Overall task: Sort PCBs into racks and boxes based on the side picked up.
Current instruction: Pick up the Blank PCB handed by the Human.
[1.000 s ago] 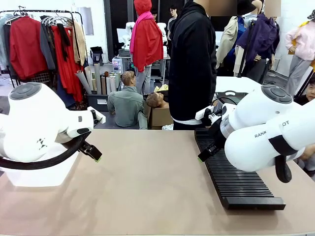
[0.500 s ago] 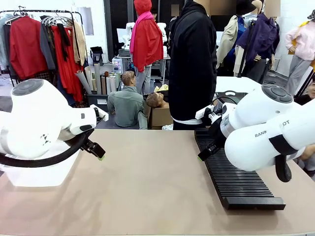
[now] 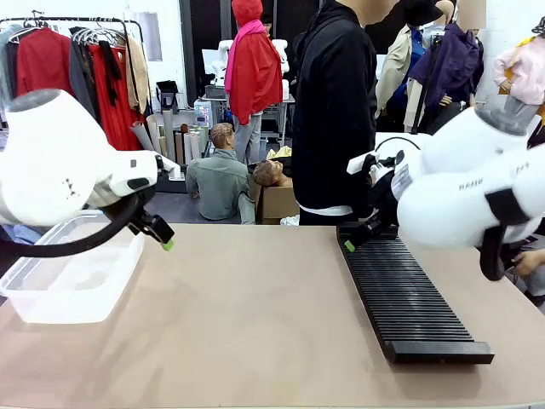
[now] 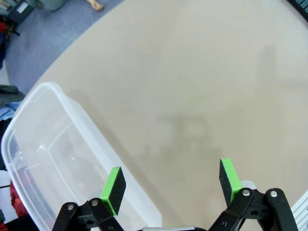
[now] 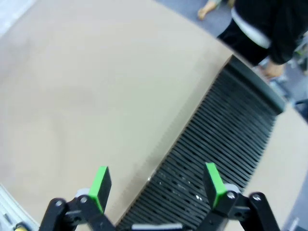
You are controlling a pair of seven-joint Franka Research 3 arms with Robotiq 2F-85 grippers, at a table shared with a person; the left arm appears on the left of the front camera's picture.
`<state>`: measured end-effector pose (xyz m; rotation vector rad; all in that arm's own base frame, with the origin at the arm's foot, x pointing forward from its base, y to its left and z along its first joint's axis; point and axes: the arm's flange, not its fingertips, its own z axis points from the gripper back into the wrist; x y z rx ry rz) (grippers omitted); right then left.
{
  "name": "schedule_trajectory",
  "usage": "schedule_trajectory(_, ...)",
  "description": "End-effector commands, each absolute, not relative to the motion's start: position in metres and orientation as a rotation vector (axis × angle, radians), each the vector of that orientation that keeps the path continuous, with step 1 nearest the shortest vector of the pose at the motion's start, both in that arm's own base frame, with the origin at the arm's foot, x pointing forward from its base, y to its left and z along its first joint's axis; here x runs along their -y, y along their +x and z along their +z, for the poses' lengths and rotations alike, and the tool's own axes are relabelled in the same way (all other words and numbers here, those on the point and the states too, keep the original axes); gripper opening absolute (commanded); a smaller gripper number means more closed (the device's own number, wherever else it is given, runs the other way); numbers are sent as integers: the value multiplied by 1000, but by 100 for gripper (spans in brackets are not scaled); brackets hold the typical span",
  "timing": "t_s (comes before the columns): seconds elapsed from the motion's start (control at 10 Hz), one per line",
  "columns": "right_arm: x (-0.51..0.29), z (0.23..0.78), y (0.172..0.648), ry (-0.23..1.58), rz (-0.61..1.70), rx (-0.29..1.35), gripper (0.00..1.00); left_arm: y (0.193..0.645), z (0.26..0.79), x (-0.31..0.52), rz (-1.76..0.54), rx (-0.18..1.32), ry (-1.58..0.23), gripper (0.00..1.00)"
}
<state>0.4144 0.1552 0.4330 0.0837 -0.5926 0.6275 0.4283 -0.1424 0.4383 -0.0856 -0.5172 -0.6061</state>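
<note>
Front view: the left gripper (image 3: 162,237) hangs at centre left, just above the near corner of the clear translucent plastic tub (image 3: 51,294) at lower left. The right gripper (image 3: 358,241) hovers at centre right over the middle of the long black slotted rack (image 3: 409,298), which runs down to lower right. A person in a black top (image 3: 332,111) stands close behind the rack's far end. An outward swing of the right arm could hit the person.

Left wrist view: the green pads (image 4: 114,188) stand wide apart with nothing between them. The tub's rim passes under one pad at lower left, and the bare tan table (image 4: 202,72) fills the upper right. A straight descent could clip that rim and shove the light tub.

Right wrist view: the fingers are spread wide and carry no board. The rack runs from bottom centre to upper right, directly beneath. Dropping here could knock a pad on the slot ridges. A misread board face would send that board to the wrong container.
</note>
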Motion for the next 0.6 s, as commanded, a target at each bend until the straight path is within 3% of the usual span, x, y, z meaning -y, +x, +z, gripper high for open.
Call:
schedule_trajectory(0.0,-133,463,438,172,657,521,100,451,460,120,-591,495,-137,100)
schedule_trajectory(0.2,-107,496,444,294,624,498,100,462,484,90,-543,507,-229,100)
schedule_trajectory(0.5,-64,523,441,499,541,491,100,454,512,41,-512,506,-519,100)
